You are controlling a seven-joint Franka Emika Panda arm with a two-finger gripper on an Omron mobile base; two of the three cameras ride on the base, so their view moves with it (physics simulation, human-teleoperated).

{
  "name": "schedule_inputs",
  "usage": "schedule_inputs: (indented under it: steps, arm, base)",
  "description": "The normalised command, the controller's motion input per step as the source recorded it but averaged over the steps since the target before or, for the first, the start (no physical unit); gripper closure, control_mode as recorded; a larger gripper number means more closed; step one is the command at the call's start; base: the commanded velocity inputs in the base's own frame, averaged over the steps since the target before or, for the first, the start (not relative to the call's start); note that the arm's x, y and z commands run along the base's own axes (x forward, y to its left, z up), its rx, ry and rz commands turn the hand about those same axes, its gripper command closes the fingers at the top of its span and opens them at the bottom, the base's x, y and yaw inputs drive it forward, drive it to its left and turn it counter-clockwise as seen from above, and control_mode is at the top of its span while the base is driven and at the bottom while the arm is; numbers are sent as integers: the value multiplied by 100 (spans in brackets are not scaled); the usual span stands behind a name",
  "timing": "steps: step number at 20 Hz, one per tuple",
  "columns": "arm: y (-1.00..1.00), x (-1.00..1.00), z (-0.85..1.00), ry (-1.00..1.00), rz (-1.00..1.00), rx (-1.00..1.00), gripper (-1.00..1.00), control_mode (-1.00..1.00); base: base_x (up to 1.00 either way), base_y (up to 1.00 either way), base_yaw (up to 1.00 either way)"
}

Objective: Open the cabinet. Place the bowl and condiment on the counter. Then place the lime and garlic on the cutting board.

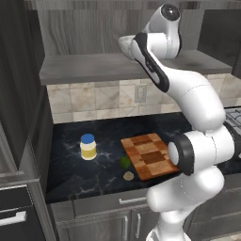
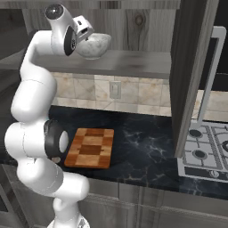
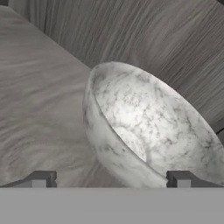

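The cabinet stands open, its right door (image 2: 191,75) swung out towards me. Inside, on the grey wooden shelf (image 1: 89,66), sits the white-grey speckled bowl (image 2: 94,45) (image 1: 124,45). My gripper (image 3: 109,181) is raised to the shelf, open, and holds nothing. The bowl (image 3: 144,127) is tilted in the hand view, just ahead of the wide-apart fingertips (image 3: 40,179). On the black marble counter (image 1: 75,174) below stand the blue-lidded condiment (image 1: 88,147) and the checkered cutting board (image 1: 149,155). The lime (image 1: 124,162) and garlic (image 1: 128,176) lie on the counter by the board's left front edge.
A stove top (image 2: 205,151) sits at the right end of the counter, under the open door's edge. A tall dark unit (image 1: 14,202) borders the counter on the left. Low cabinets (image 1: 117,216) run below. My own arm crosses in front of the board.
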Motion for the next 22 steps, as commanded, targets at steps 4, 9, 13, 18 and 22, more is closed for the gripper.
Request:
schedule_inputs:
  steps: [4,9,13,18,22]
  arm:
    - [0,25,0,5,1,-3,-100,-100]
    - [0,17,-4,8,1,-5,-100,-100]
    - [-2,17,-4,8,1,-4,-100,-100]
    - [-2,12,-3,3,1,-2,-100,-100]
    - [-1,3,-6,0,0,-2,-100,-100]
  base:
    - [0,0,0]
    - [0,0,0]
    - [0,0,0]
    - [0,0,0]
    - [0,0,0]
